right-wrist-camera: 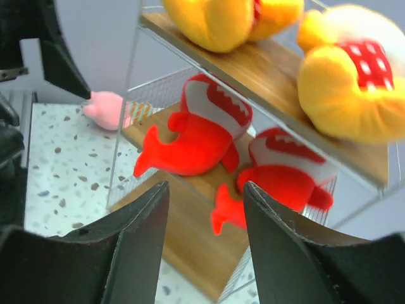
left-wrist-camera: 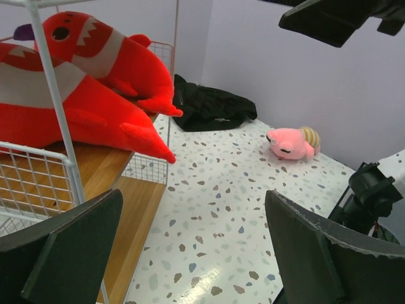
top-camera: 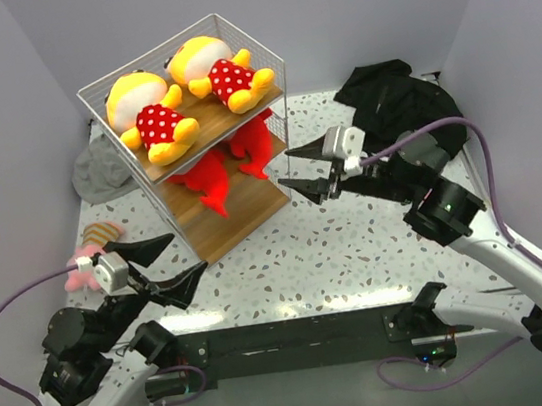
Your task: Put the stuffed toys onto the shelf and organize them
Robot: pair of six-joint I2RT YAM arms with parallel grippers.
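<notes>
Four of six toys are done. The shelf (top-camera: 241, 219) stands at the back left of the counter (top-camera: 357, 241). Its top board has both yellow dolls, one on the left (top-camera: 143, 115) and one on the right (top-camera: 219, 72), lying side by side. The middle board has both red sharks (left-wrist-camera: 82, 114) (left-wrist-camera: 107, 54), side by side but not touching, with their tails poking out past the board edge. The bottom board is bare wood.

Two pink toys are left, both on the counter. One pink toy (top-camera: 82, 258) lies at the left, just beside my left wrist and off the shelf. The other pink toy (left-wrist-camera: 290, 142) shows only in the left wrist view, on the right side of the counter near the black cloth (top-camera: 392, 95). In the top view my right arm seems to hide it.

My left jaws are spread wide and empty, high over the counter near the shelf's front corner. My right jaws are parted and hold nothing. They hang beside the shelf's right side, level with the sharks.

My guess is that the pinks go on the bottom board as a pair to match the sorting. The grey hat (top-camera: 100, 171) behind the shelf is not part of this.
</notes>
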